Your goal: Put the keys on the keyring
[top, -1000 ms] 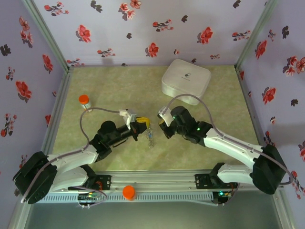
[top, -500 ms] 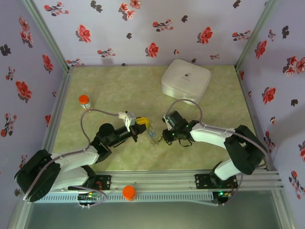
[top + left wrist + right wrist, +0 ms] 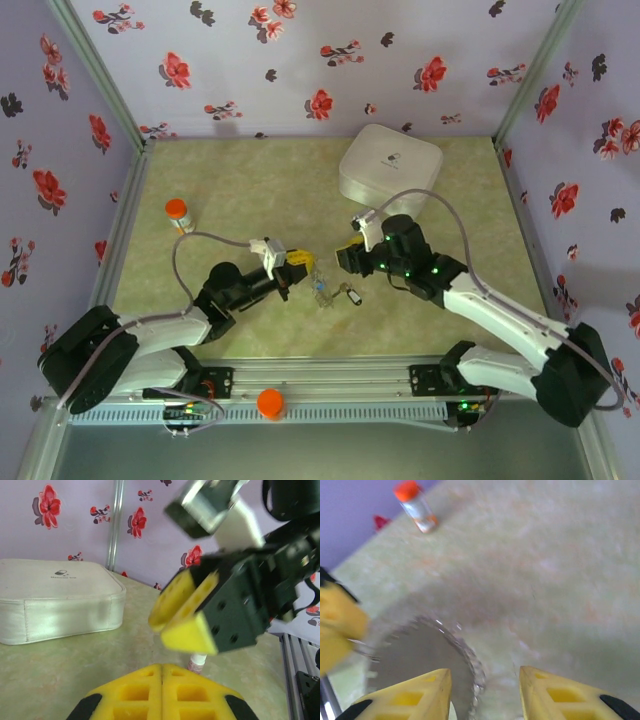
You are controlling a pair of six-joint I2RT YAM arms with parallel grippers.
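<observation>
The keyring [image 3: 319, 284] is a thin beaded hoop just right of my left gripper [image 3: 303, 266]. In the right wrist view the keyring's rim [image 3: 468, 656] curves back to a left gripper finger [image 3: 337, 625], which holds it. The left gripper [image 3: 162, 680] is shut, its pads pressed flat together. A key with a dark-and-silver head [image 3: 349, 293] hangs in the air beside the ring. A bluish bit [image 3: 321, 292] sits at the ring; I cannot tell if it is threaded. My right gripper [image 3: 346, 258] [image 3: 485, 700] hovers open just right of the rim, holding nothing.
A white rounded box [image 3: 390, 170] [image 3: 55, 600] stands at the back right. An orange-capped vial [image 3: 177, 212] [image 3: 415, 505] stands at the left. A small white cylinder [image 3: 198, 661] sits below the right gripper [image 3: 186, 611]. An orange knob [image 3: 270, 402] sits on the front rail.
My right gripper has opened and drawn back up from the ring. The dark-and-silver key now hangs free in the air. My left gripper stays shut, barely moved.
</observation>
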